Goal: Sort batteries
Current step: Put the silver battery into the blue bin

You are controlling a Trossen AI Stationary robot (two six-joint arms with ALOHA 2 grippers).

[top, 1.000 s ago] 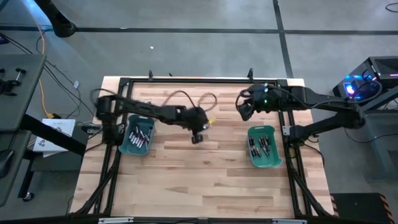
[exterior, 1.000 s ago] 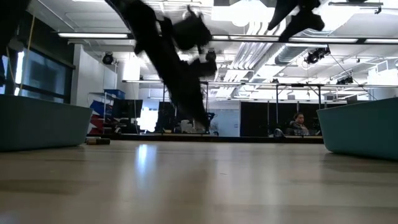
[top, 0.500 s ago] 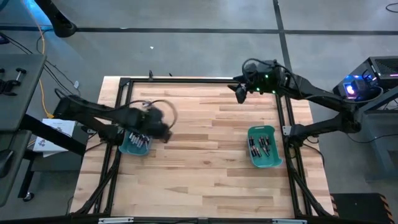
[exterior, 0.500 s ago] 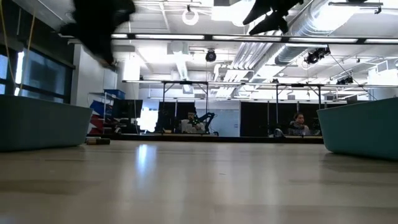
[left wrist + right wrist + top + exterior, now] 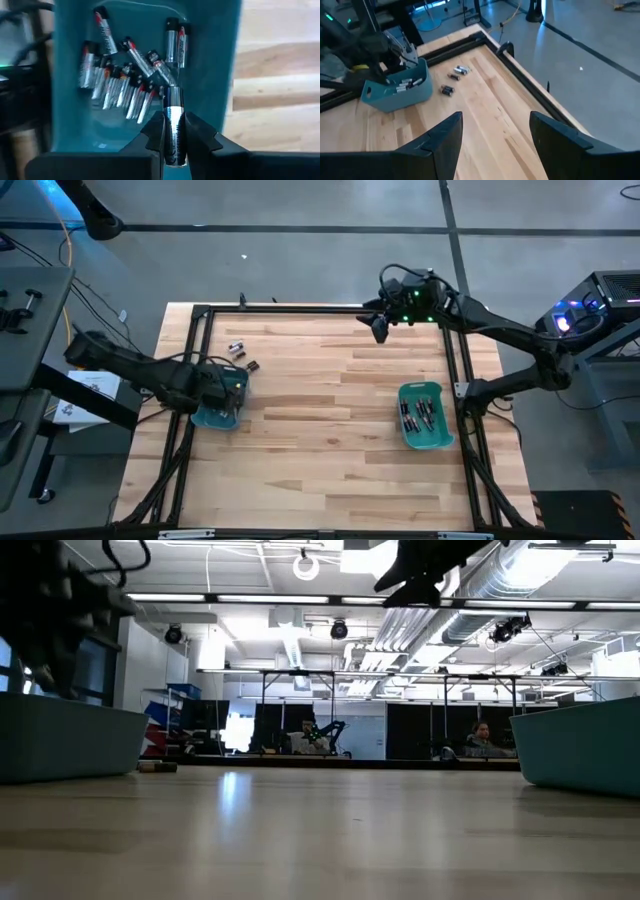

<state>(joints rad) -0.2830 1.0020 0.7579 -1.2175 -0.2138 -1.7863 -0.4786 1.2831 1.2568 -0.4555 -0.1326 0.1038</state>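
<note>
Grey concrete floor (image 5: 300, 240), ceiling strip lights (image 5: 300, 598), distant dark desks (image 5: 300, 745).

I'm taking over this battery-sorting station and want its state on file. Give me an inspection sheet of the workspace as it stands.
Surface: wooden table inside a black frame.
Job's things: silvery batteries in the left bin; more in the right bin; a few loose batteries on the table near the far left corner.
Clutter: nothing seen.
Hands: left hand over the left bin, shut on one silvery battery; right hand open and empty, raised near the far edge.
Cables: yellow cable on the floor to the left.
Surroundings: grey floor, equipment with blue lights at right; a seated person far behind the table.
</note>
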